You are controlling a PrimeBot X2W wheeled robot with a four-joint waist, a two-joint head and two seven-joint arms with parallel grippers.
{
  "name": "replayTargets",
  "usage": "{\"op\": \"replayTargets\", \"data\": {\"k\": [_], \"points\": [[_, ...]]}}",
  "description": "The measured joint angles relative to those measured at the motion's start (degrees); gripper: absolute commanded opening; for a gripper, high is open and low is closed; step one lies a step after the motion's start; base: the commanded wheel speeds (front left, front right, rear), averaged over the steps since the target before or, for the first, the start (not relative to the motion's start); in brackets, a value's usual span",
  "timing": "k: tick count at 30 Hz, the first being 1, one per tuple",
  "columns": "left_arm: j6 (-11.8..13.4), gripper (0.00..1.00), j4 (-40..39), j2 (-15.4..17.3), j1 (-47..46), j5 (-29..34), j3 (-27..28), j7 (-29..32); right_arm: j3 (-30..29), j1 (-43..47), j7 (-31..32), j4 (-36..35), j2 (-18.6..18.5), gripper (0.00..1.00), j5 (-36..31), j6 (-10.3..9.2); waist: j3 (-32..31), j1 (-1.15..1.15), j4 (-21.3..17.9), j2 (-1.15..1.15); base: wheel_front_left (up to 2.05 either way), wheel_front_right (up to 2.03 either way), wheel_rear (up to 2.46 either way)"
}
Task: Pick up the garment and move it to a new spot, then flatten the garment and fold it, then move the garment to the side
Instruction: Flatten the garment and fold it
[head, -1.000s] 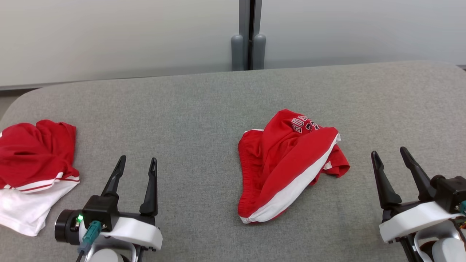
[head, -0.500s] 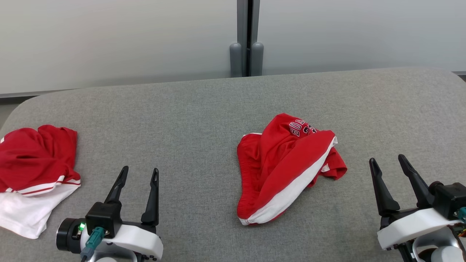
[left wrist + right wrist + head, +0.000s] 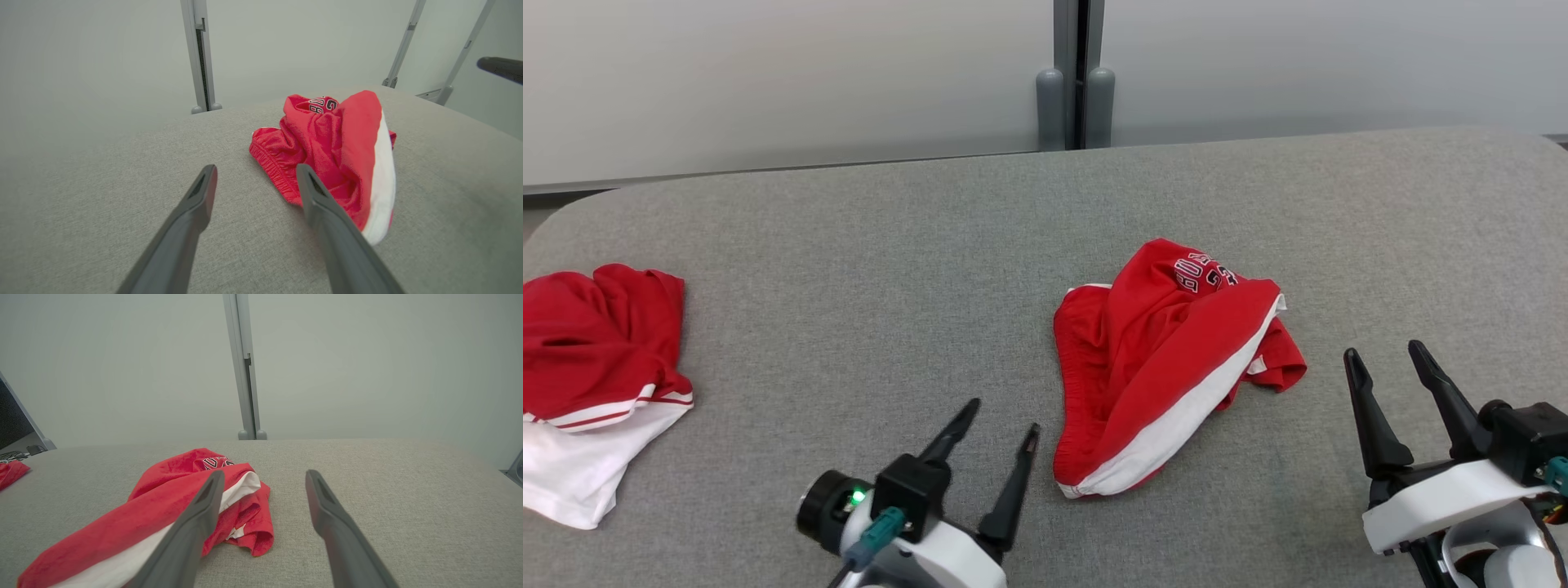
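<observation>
A crumpled red garment [image 3: 1168, 359] with a white stripe and printed lettering lies heaped right of the middle of the grey padded table [image 3: 890, 245]. The same garment [image 3: 331, 151] lies just ahead and right of the fingers in the left wrist view, and the garment [image 3: 179, 506] sits ahead and left in the right wrist view. My left gripper [image 3: 1003, 416] stands open just left of its near edge, apart from the cloth. My right gripper [image 3: 1386, 353] is open to the garment's right, with nothing between its fingers.
A second red and white garment [image 3: 592, 376] lies at the table's left edge. A grey post [image 3: 1075, 73] stands behind the table's far edge, before a pale wall. Bare grey table surface stretches between the two garments.
My left gripper has swung right, from near the left garment to just beside the middle garment. The right gripper has barely moved. The head camera has shifted a little.
</observation>
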Motion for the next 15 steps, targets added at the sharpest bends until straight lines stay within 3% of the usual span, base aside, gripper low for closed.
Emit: {"op": "replayTargets", "data": {"k": [4,11,12,13,15], "points": [[-2.6,1.0,2.14,-1.67,-2.21,-0.02,-4.55,2.15,0.6,-0.83,0.0,-0.01,0.01,1.0,0.46,0.0,1.63,0.0,-0.45,0.0,0.0,0.0,0.0],[-5.0,1.0,7.95,-2.48,-6.41,-1.3,-9.07,6.26,1.69,-2.53,-0.29,0.51,-0.16,1.0,1.58,0.0,3.95,0.0,-2.76,0.0,0.0,0.0,0.0],[-5.08,0.7,8.39,-2.57,-6.61,-1.65,-9.33,6.3,1.6,-2.72,-0.42,0.67,-0.22,1.0,1.72,0.0,4.23,0.0,-3.09,0.0,0.0,0.0,0.0],[-5.14,0.01,8.77,-2.54,-6.94,-1.7,-9.44,6.3,1.64,-2.83,-0.53,0.77,-0.21,1.0,1.91,0.0,4.49,0.0,-3.43,0.0,0.0,0.0,0.0],[-5.06,0.0,9.32,-2.35,-7.89,-2.0,-9.22,6.13,1.54,-2.93,-0.89,1.04,-0.18,1.0,2.02,0.0,5.03,0.0,-3.93,0.0,0.0,0.0,0.0]]}}
